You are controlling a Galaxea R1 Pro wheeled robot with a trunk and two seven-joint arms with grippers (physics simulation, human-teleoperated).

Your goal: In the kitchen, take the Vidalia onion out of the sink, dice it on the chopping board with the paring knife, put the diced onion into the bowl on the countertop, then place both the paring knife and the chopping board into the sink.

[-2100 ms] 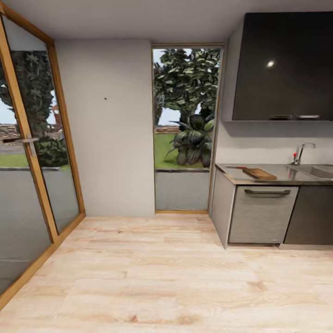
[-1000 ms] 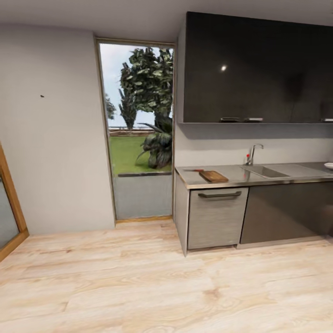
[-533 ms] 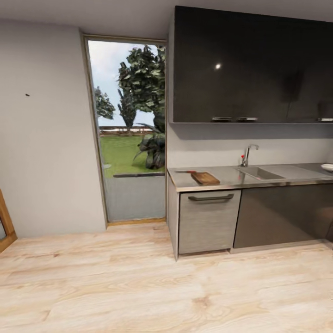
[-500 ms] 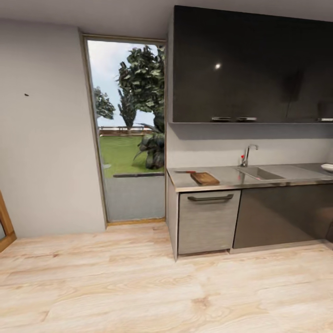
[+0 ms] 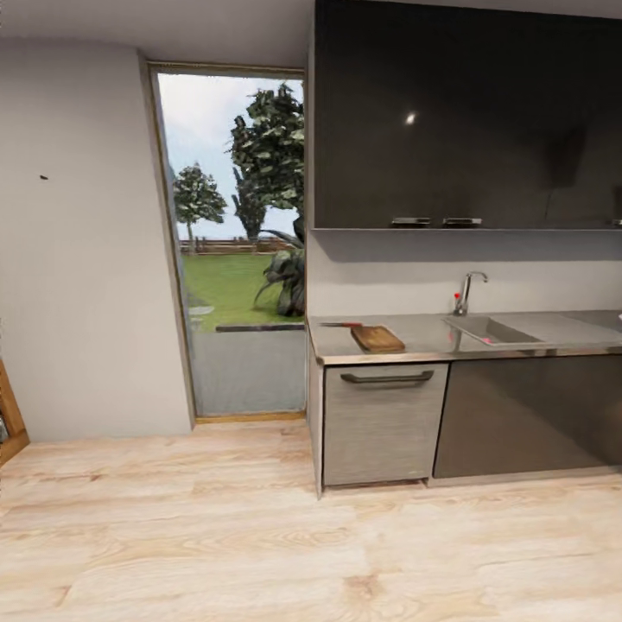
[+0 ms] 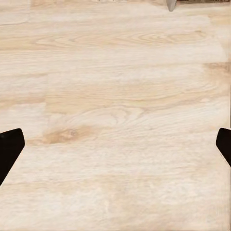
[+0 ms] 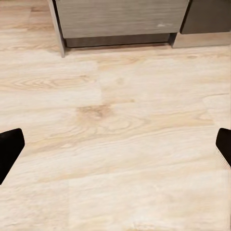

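A wooden chopping board (image 5: pixel 377 339) lies on the steel countertop (image 5: pixel 432 344) near its left end, with the red-handled paring knife (image 5: pixel 341 325) just behind it. The sink (image 5: pixel 492 331) with its faucet (image 5: pixel 466 292) is set into the counter to the right of the board; the onion inside it is mostly hidden, with only a small pink bit showing. The bowl is out of view. My left gripper (image 6: pixel 115 149) is open over bare wood floor, with the dark fingertips (image 6: pixel 9 149) far apart. My right gripper (image 7: pixel 115 149) is open too, above the floor in front of the cabinet base (image 7: pixel 120 19).
A grey drawer front with a dark handle (image 5: pixel 386 377) sits under the board, a dark cabinet door (image 5: pixel 527 415) beside it. Black upper cabinets (image 5: pixel 466 112) hang above. A tall window (image 5: pixel 233 242) stands left of the counter. Light wood floor (image 5: pixel 259 553) stretches between me and the cabinets.
The camera has swung right and moved closer: the glass door slid out at the left, the counter and sink came toward the middle and look larger. The things on the counter have not moved.
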